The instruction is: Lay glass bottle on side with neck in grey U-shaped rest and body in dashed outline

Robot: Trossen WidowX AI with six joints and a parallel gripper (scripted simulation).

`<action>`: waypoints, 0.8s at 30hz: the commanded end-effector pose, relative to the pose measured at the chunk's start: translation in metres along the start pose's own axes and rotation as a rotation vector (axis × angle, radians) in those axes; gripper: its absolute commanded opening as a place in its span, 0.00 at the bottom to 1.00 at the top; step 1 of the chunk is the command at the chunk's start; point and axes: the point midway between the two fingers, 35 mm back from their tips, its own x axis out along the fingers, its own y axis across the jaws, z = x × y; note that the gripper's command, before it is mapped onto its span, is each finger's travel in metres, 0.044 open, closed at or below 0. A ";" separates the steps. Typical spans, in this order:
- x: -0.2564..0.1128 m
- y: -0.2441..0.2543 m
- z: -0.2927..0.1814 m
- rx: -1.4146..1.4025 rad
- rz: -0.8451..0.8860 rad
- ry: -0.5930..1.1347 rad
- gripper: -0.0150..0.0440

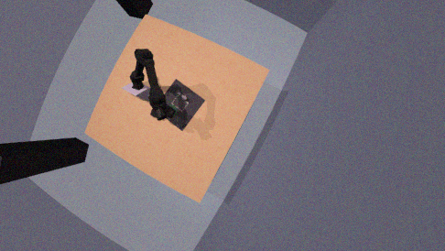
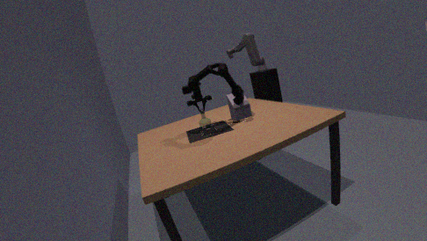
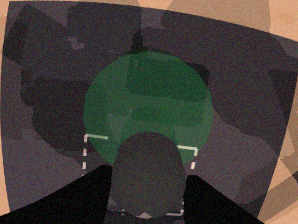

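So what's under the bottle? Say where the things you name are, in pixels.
Under the green glass bottle (image 2: 205, 121) (image 3: 150, 90): dark mat (image 1: 184, 120) (image 2: 193, 135) (image 3: 250, 90), showing dimly through the glass. The dashed outline (image 3: 85, 155) is partly covered by bottle and gripper (image 3: 148, 180); some covered stretches show through the glass.

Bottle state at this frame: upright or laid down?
Upright: in the exterior view the glass bottle stands base down, neck up between the gripper's fingers.
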 end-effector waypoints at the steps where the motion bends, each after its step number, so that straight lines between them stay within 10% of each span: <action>1: -0.002 0.000 -0.010 0.000 0.002 0.007 0.47; 24: -0.005 0.000 -0.022 0.004 -0.007 -0.032 0.47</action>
